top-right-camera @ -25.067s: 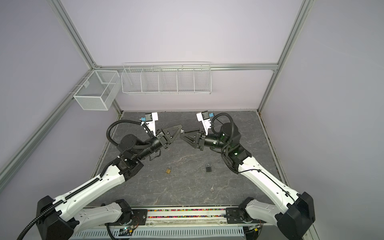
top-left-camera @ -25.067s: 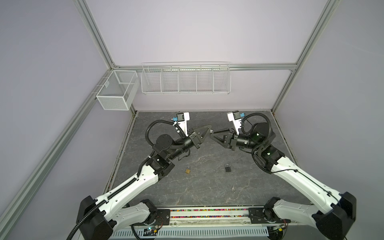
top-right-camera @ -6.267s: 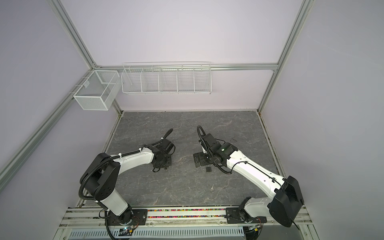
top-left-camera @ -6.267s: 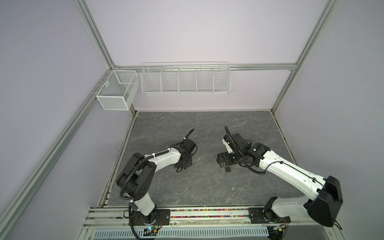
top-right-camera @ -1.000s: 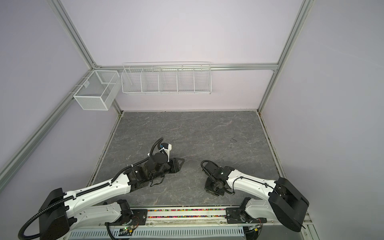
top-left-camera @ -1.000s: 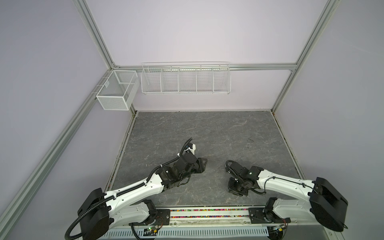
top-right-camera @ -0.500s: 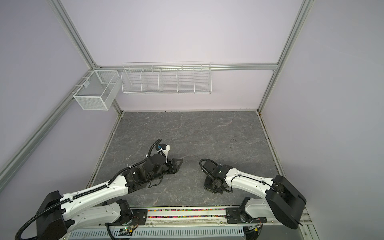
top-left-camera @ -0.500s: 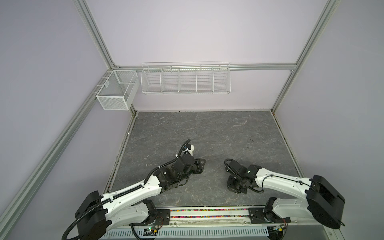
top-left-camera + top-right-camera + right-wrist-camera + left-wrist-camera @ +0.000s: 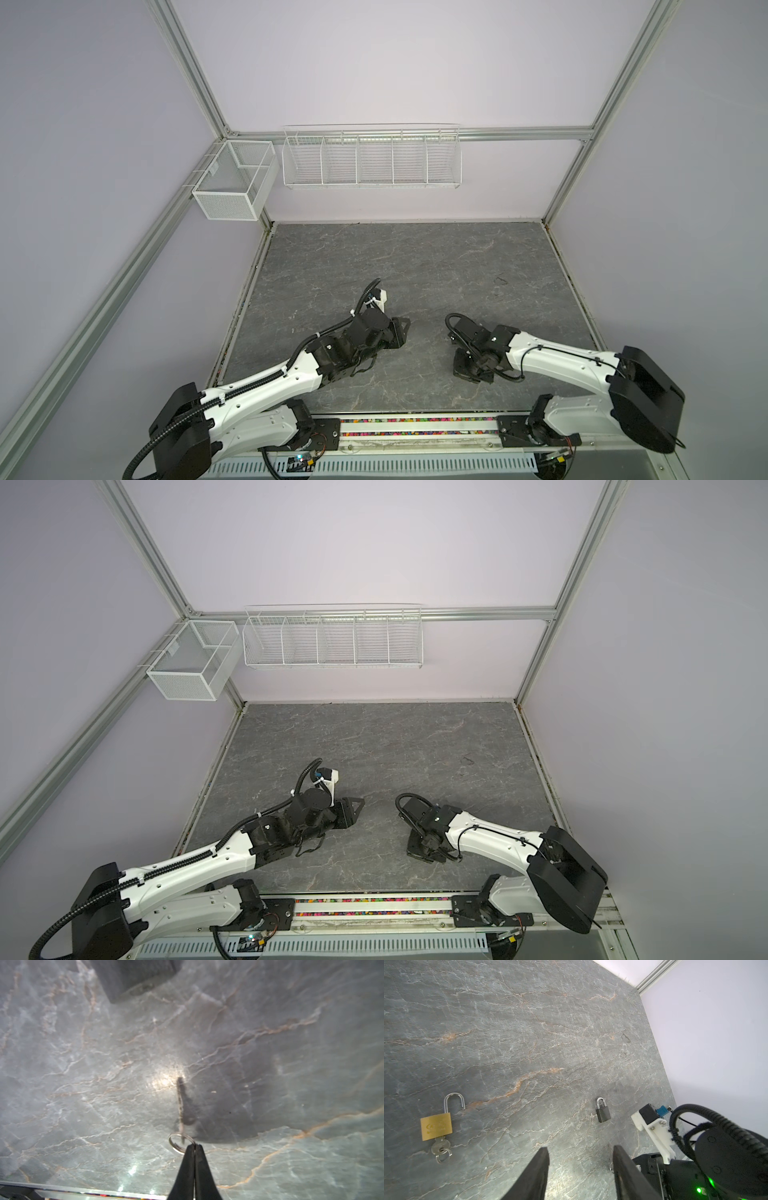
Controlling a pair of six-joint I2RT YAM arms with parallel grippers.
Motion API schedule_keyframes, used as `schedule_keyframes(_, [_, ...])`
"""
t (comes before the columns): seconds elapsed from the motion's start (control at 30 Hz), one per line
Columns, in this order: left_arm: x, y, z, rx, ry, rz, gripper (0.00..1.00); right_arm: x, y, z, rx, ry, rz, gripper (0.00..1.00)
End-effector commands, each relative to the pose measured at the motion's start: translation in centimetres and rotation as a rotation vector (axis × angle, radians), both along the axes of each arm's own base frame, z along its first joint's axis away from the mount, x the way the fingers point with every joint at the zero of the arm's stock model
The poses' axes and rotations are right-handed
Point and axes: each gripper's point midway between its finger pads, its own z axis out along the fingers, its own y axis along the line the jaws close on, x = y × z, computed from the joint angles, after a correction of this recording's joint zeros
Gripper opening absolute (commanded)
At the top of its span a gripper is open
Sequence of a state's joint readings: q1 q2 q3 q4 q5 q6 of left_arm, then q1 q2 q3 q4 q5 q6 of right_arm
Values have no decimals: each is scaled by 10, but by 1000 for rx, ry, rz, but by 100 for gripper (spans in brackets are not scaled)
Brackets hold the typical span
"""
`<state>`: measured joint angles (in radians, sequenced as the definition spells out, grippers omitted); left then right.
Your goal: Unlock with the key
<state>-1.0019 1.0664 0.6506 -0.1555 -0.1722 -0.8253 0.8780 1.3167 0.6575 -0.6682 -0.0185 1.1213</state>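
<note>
Evidently the step in hand is picking up the key for the lock that remains shut. The right end effector (image 9: pixel 194 1146) has its fingers pressed together on the head end of the small key (image 9: pixel 180 1105), just where the key ring (image 9: pixel 179 1144) threads through. I cannot tell whether the pads pinch the head itself or the ring. The key stands on edge on the worktop (image 9: pixel 83 1064), its blade pointing away from the fingertips toward the black padlock (image 9: pixel 602 1112), which lies near but apart, shackle closed.

The left end effector (image 9: pixel 579 1148) hovers with its fingers apart, holding nothing. The brass padlock (image 9: pixel 436 1126) lies well off to the side, shackle already sprung, with an inserted key (image 9: pixel 440 1146) in its base.

Next, I judge, the move calls for lifting the small key, lining its blade up with the black padlock's keyway and sliding it in, likely with the left end effector steadying the body.
</note>
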Motion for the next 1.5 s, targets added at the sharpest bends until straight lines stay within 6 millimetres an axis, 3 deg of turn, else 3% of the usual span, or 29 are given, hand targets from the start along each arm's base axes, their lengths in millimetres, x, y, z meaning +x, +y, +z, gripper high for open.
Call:
schedule_keyframes(0.0, [0, 3, 1, 10, -15, 6, 51, -1, -5, 4, -20, 3, 1, 9])
schedule_keyframes(0.33, [-1, 1, 0, 11, -11, -1, 50, -2, -4, -3, -30, 23, 22, 15])
schedule_keyframes(0.83, [-1, 3, -3, 14, -7, 3, 50, 7, 5, -7, -34, 21, 48, 16])
schedule_keyframes(1.47, [-2, -4, 1, -27, 14, -4, 51, 15, 5, -2, -61, -5, 109, 6])
